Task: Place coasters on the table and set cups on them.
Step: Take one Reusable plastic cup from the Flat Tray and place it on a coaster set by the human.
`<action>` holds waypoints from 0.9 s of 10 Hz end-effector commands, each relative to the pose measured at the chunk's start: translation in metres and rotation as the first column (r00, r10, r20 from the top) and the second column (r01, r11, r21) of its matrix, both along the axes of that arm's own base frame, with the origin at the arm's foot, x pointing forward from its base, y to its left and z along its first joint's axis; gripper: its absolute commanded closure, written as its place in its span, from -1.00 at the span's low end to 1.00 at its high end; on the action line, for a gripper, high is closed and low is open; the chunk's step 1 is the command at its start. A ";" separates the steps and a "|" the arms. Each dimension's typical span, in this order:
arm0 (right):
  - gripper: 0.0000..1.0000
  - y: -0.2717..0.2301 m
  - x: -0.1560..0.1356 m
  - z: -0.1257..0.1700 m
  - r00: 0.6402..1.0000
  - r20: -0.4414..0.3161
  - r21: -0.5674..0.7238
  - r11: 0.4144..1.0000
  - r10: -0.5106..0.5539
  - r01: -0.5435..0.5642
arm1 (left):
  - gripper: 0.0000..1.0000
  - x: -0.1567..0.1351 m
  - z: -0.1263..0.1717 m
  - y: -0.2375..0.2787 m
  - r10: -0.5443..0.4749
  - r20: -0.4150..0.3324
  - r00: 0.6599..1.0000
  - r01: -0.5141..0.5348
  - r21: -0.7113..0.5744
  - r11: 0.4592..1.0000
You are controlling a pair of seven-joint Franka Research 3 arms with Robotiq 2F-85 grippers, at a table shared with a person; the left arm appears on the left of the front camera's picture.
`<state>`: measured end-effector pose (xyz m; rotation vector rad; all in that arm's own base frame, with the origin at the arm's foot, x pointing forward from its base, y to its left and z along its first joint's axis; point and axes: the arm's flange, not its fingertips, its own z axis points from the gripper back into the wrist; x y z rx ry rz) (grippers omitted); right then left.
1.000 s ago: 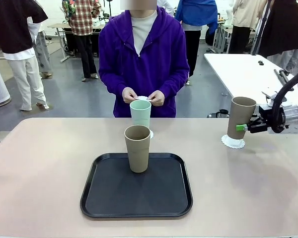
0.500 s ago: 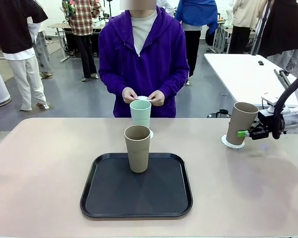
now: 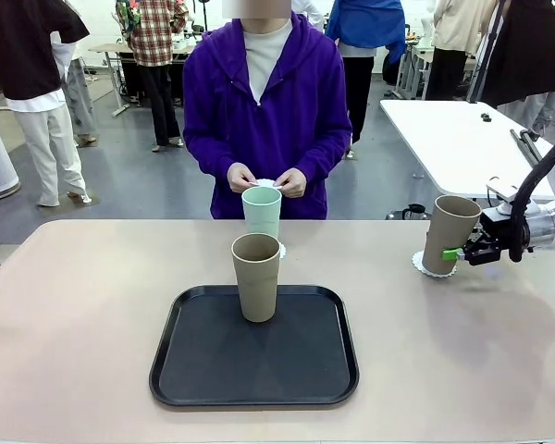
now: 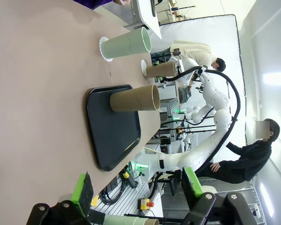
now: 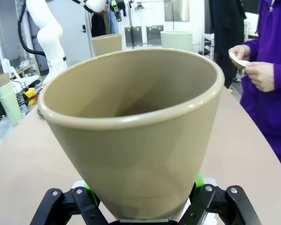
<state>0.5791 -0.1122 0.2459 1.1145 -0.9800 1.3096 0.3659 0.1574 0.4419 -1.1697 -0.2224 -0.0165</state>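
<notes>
Left gripper (image 4: 136, 183): fingers spread wide with nothing between them; apparently out at the 9 o'clock side of the table (image 3: 74, 314).
Black tray (image 3: 259, 365): centre of the table, taken here as the clock's hub.
Tray cup (image 3: 256, 277): taupe and upright on the tray's far half; no coaster under it yet.
Right gripper (image 3: 453, 252): at 2 o'clock, fingers pressed onto the lower wall of the held cup.
Held cup (image 3: 447, 231): taupe and tilted, rim leaning toward the gripper. Its base is at the right coaster (image 3: 424, 268); whether it sits flat cannot be told.
Mint cup (image 3: 261, 213): at 12 o'clock, upright on the middle coaster (image 3: 281, 250).
Person's hands (image 3: 243, 176): beyond the far edge at 12 o'clock, pinching the third coaster (image 3: 266, 183).
Hazards: if released while tilted, the held cup would likely rock or topple. A base dragged sideways could crumple or shift the light paper coaster. Off-centre seating would leave the cup half off the lace.
</notes>
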 end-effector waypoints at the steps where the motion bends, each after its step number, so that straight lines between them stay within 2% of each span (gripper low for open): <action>1: -0.65 -0.003 0.014 -0.002 0.999 0.017 -0.005 0.999 -0.036 0.036 | -1.00 0.000 0.001 0.001 -0.003 0.011 1.000 0.003 -0.010 1.000; 3: -0.65 -0.008 0.023 -0.003 0.997 -0.002 0.009 0.997 -0.077 0.077 | -1.00 0.000 0.001 0.001 -0.003 0.011 1.000 0.003 -0.010 1.000; 9: -0.65 -0.004 0.030 -0.009 0.996 -0.037 -0.003 0.996 -0.087 0.087 | -1.00 0.000 0.001 0.001 -0.003 0.011 1.000 0.003 -0.010 1.000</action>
